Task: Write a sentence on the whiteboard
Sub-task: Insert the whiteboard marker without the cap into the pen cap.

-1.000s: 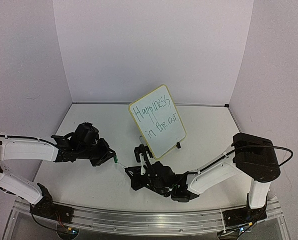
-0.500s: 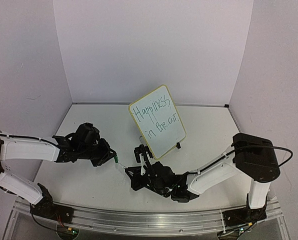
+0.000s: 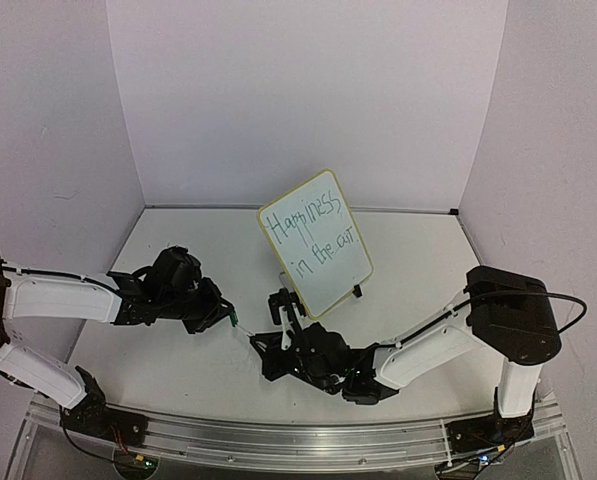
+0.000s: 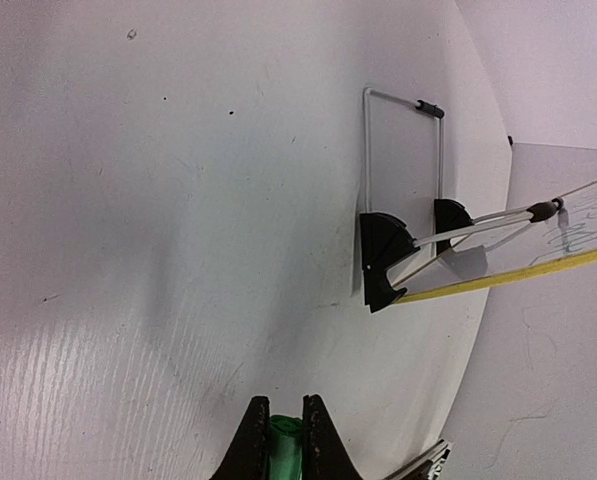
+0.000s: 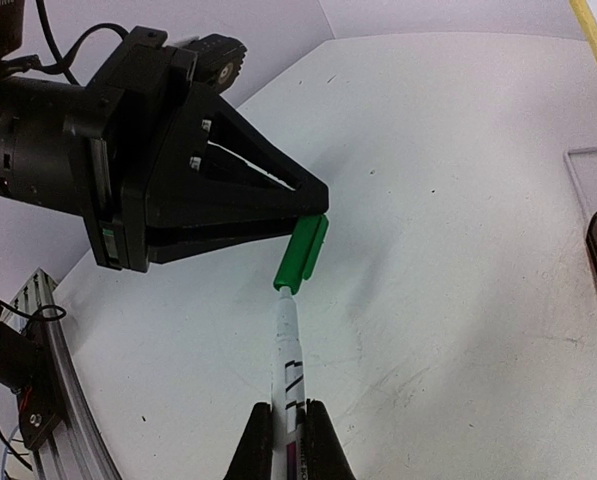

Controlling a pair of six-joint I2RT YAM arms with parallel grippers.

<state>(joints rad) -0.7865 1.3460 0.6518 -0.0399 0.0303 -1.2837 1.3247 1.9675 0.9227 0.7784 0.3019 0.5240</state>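
Whiteboard (image 3: 330, 290): "Happiness", perhaps "in the out"

Both arms reach low toward each other, just in front of the whiteboard (image 3: 315, 243). The left tool (image 3: 226, 318) is pinched tight on a green cap (image 5: 301, 255). The right tool (image 3: 261, 343) points at it, squeezing a white marker (image 5: 284, 360).

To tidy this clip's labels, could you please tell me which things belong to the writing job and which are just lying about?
Job: small yellow-framed white whiteboard; green handwritten sentence on it; slim white marker in the right gripper; green plastic cap in the left gripper.
Lying about: only the fixed aluminium rail and white table.
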